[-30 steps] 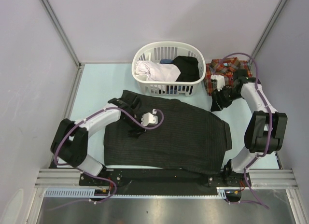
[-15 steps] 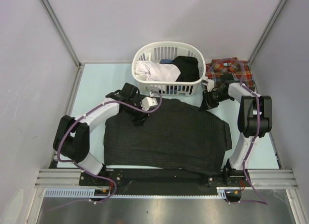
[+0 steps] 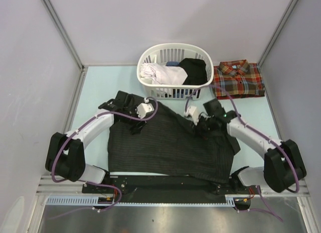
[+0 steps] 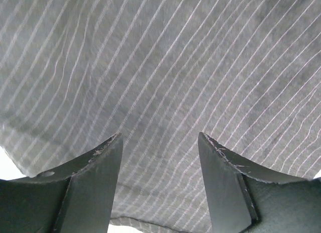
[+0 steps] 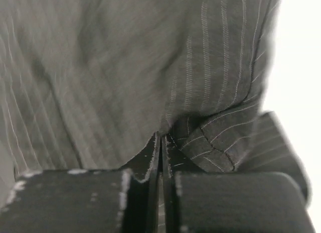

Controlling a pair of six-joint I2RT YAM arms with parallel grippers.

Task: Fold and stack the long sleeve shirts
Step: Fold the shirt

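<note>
My left pincer (image 4: 160,138) stands apart over the pinstriped shirt (image 3: 170,147), spread mid-frame on the worktop (image 3: 95,90); my right pincer (image 5: 161,138) is clamped together on its cloth (plaid shirt (image 3: 239,78) lies folded, upper right).

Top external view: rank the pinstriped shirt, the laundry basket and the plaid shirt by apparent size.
Largest: pinstriped shirt, spread out across the table.
Next: laundry basket.
Smallest: plaid shirt, folded, somewhat smaller than the basket.
</note>
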